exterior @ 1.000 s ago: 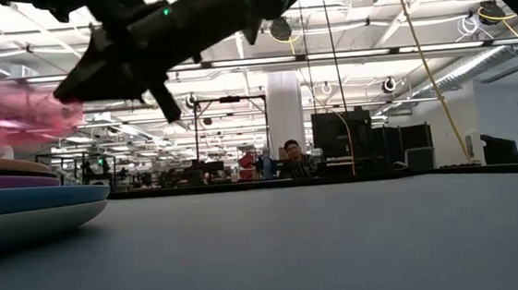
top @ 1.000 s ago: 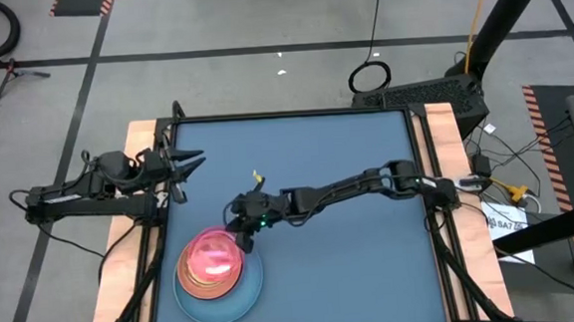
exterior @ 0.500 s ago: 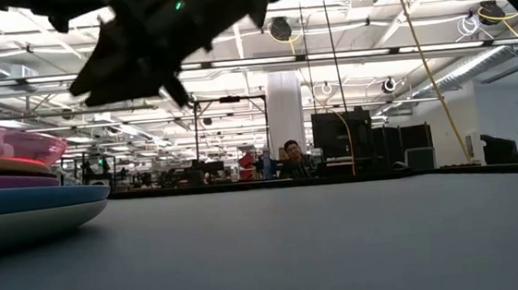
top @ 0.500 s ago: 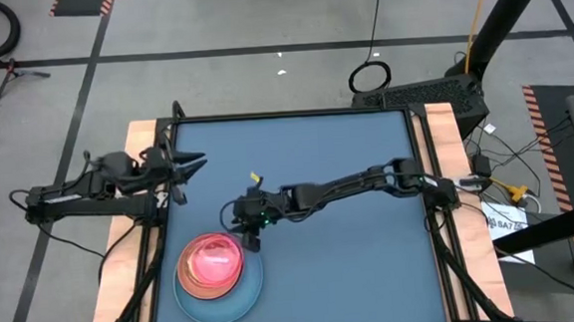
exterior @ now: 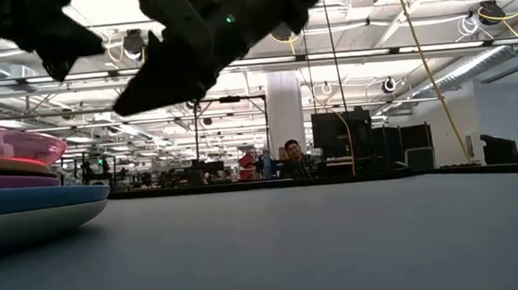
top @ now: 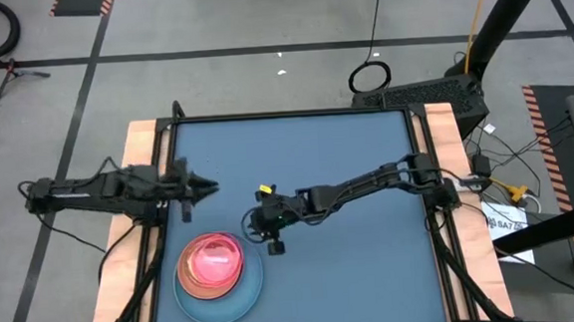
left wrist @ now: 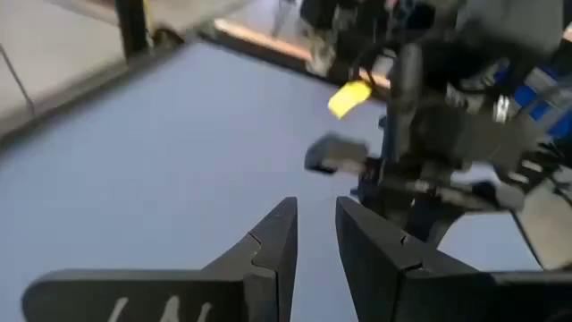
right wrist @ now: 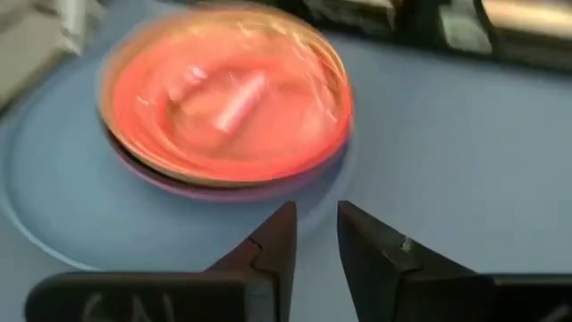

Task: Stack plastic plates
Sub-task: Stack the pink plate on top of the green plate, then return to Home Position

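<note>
stacking nearly settled, both end effectors empty

spanning the whole scene, the blue desk point(top: 348, 177) carries a single pile near its front left corner. the light-blue plate point(top: 237, 296) sits at the bottom as the widest piece, which gives the pile a broad base. on it rest a purple plate point(exterior: 7, 181) and a beige plate point(exterior: 1, 165), each smaller than the one below, so rims nest rather than overhang. the small pink plate point(top: 212, 260) crowns the pile, lying level and free of any grip.

the right end effector point(top: 275, 244) hovers just beside the pile, its fingers a narrow gap apart and clamped on nothing, which suggests the pink plate is released. the left end effector point(top: 209, 186) hangs above the desk beyond the pile, fingers likewise slightly parted and empty, swinging downward.
</note>
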